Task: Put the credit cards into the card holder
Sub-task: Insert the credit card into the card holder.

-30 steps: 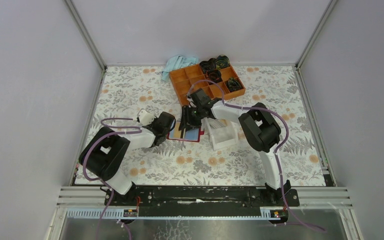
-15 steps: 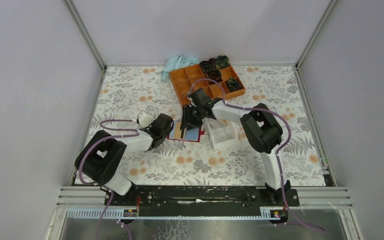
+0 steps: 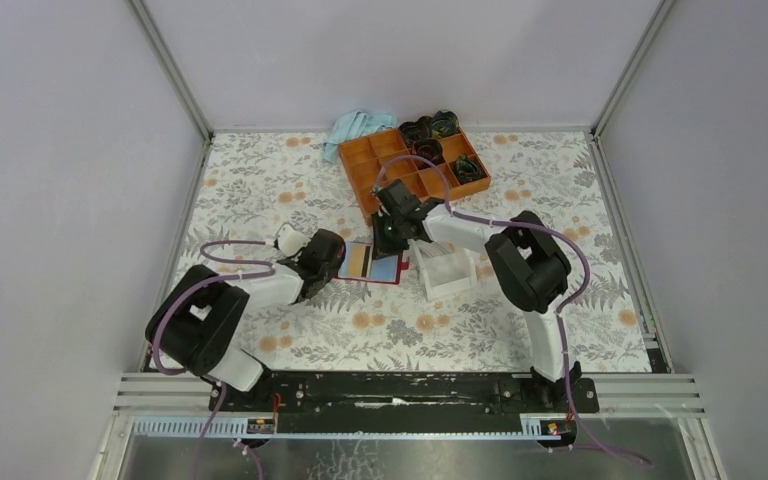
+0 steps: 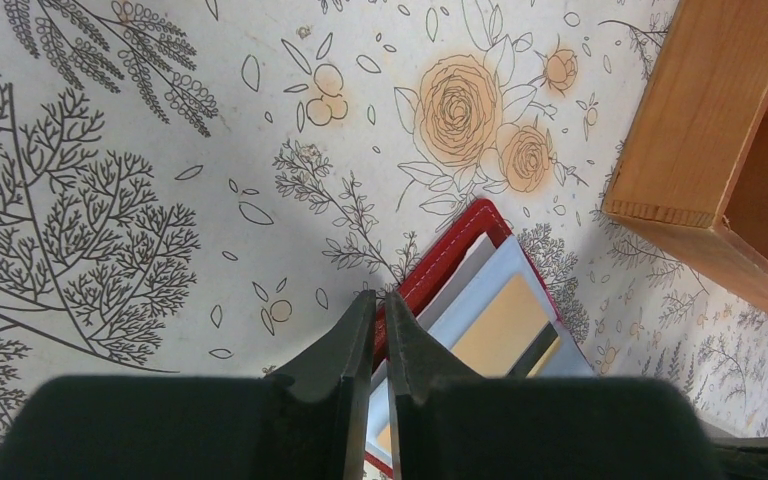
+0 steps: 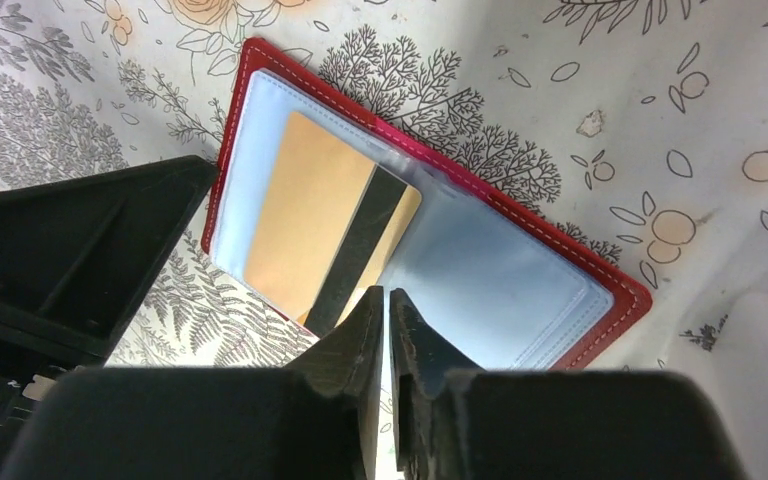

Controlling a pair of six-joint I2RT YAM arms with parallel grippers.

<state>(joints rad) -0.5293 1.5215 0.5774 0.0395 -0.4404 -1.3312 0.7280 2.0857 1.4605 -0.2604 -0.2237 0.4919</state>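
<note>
Dark-red with a pale blue lining, the card holder [image 5: 520, 290] lies open on the flowered table [image 3: 260, 190]. A whitish clear box [image 3: 447, 268] sits just beside it at 3 o'clock, and an orange tray [image 3: 365, 165] stands farther off at 1 o'clock. A tan-gold card [image 5: 300, 230] with a dark stripe sits in the holder's left half, seemingly partly under the pocket's lip; how deep, I cannot tell. The left gripper [image 4: 378, 298], at the holder's 9 o'clock, is clenched on the red edge, pinning it. The right gripper [image 5: 381, 296], reaching in from 1 o'clock, has its fingers pressed nearly together over the blue lining just right of the card's stripe. Whether they touch the card at all I cannot tell. As I judge it, those narrow tips may skid off the slick card or catch the lip and buckle it. Pinched at one edge only, the holder could also swivel toward the box, working the card out rather than in.
</note>
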